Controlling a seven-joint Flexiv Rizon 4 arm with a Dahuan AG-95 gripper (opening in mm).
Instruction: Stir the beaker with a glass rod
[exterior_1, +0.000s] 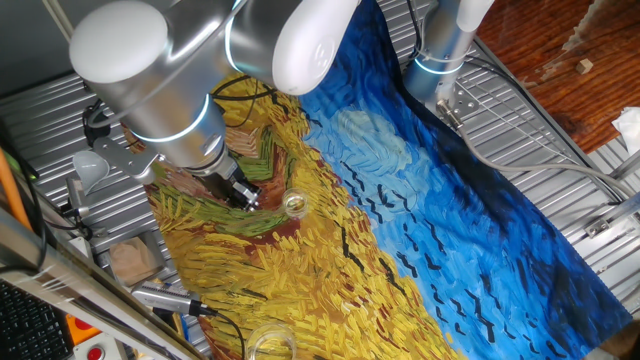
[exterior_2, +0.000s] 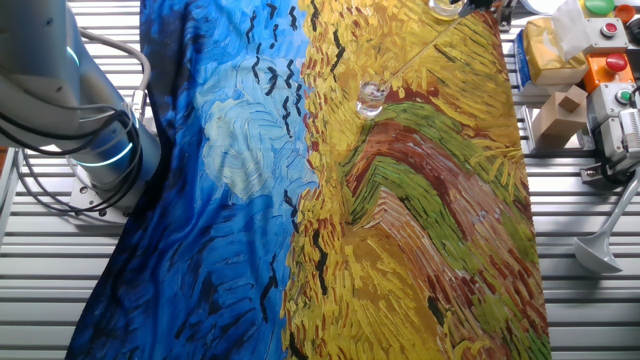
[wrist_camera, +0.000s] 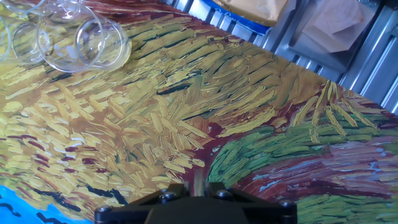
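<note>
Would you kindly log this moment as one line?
gripper: above cloth, beside beaker | rod: unclear if held | jaws: unclear | stirring: not started

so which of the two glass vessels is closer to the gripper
The small beaker, just beside the gripper; the wider glass vessel sits far off at the cloth's edge.

Painted cloth (exterior_1: 420, 200) in blue sky, yellow wheat and green-brown strokes, draped over ribbed metal table (exterior_2: 590, 300). Wider clear glass vessel (wrist_camera: 78, 40) standing upright at cloth's yellow edge. Small wooden blocks (exterior_2: 560, 110), orange box with red button (exterior_2: 612, 70), grey ladle (exterior_2: 600, 250) alongside.
</note>
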